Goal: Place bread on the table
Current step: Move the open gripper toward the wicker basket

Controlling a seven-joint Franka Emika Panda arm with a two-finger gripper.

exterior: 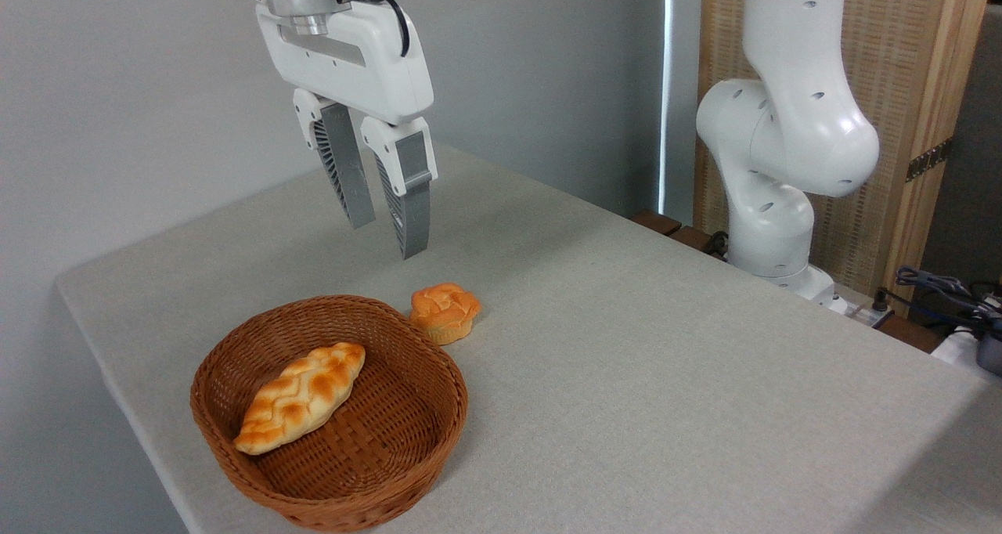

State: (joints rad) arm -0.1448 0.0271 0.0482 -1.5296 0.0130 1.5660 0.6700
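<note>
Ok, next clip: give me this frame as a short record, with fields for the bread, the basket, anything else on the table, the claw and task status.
bread: braided loaf lying inside the basket, one end resting up against the wall
basket: brown wicker, on the table near its front-left edge
other item: small orange bun on the cloth, just behind the basket
claw: open, empty, hanging above the basket's far side
task status: not started, loaf not yet grasped

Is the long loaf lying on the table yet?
No, the loaf lies inside the basket, while only the small bun sits on the table.
</note>
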